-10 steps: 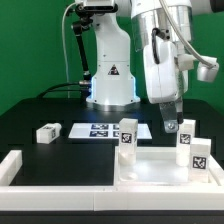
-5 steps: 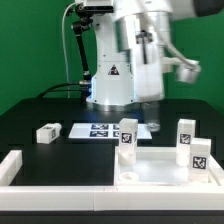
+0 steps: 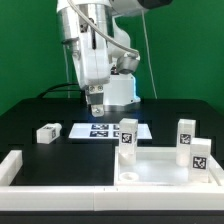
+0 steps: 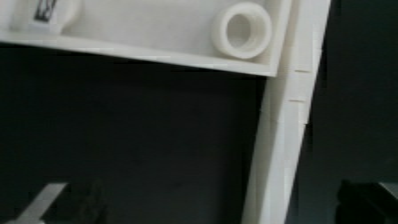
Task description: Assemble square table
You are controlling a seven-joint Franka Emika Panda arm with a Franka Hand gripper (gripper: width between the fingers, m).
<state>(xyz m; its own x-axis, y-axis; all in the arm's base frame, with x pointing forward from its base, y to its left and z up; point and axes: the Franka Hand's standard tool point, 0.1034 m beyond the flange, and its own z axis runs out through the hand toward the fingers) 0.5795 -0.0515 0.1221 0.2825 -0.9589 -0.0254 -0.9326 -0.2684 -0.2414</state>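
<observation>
1. While the arm hangs above the black desk [image 3: 40,112], its pincer [image 3: 96,101] stands spread, with nothing between its fingers.
2. Almost straight below the pincer lies bare black desk.
3. Off to the exterior view's right of the pincer sits the square tabletop [image 3: 160,170], with its raised rim.
4. Three block legs stand upright on it: one [image 3: 127,134] closest to the pincer, two more [image 3: 185,132] [image 3: 198,155] farther off on the exterior view's right.
5. A fourth leg [image 3: 47,132] lies alone on the desk, to the exterior view's left of the pincer.
6. Long white fence bars [image 3: 60,176] run nearest the camera.
7. From the wrist view, a round corner socket [image 4: 242,27] shows in a white plate.
</observation>
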